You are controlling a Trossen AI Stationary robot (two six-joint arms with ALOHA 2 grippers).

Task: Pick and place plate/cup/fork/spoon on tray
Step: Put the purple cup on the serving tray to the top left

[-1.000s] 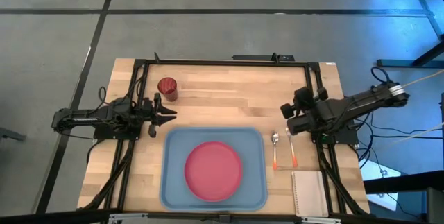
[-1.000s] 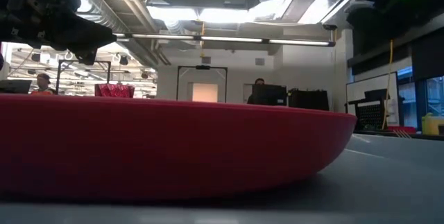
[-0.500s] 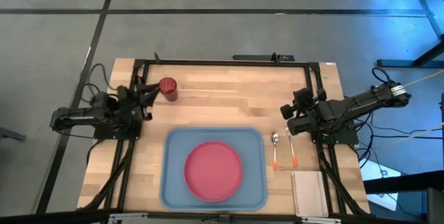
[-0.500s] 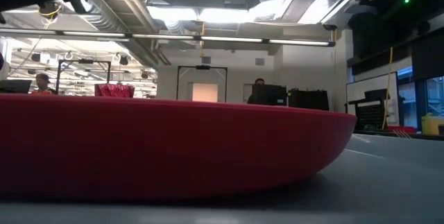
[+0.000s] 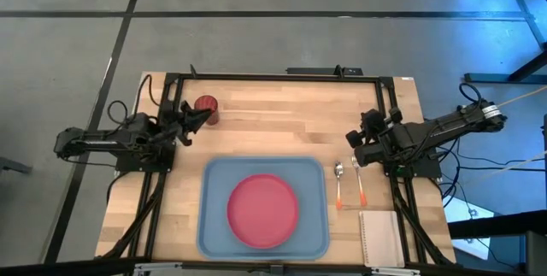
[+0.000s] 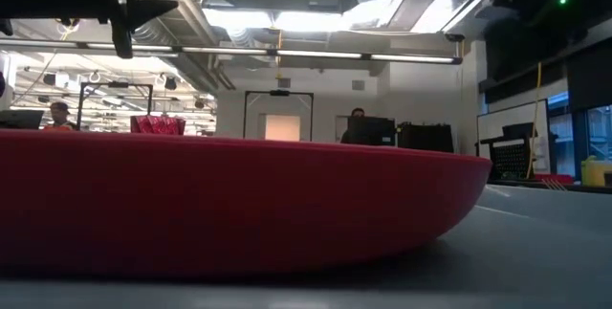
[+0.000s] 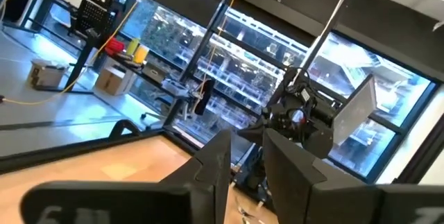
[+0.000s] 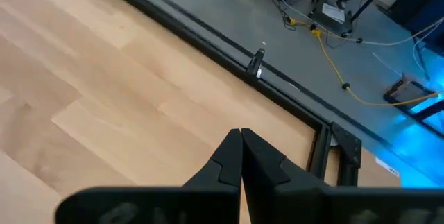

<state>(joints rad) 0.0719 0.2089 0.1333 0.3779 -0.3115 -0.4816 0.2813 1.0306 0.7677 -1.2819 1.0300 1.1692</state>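
Readable text: none in any view.
Labels/brands/nos.: none legible on worktop (image 5: pixel 273 114), arms or room bkgd.
Signs: none readable.

Even overhead light on the table; low view backlit, foreground dim
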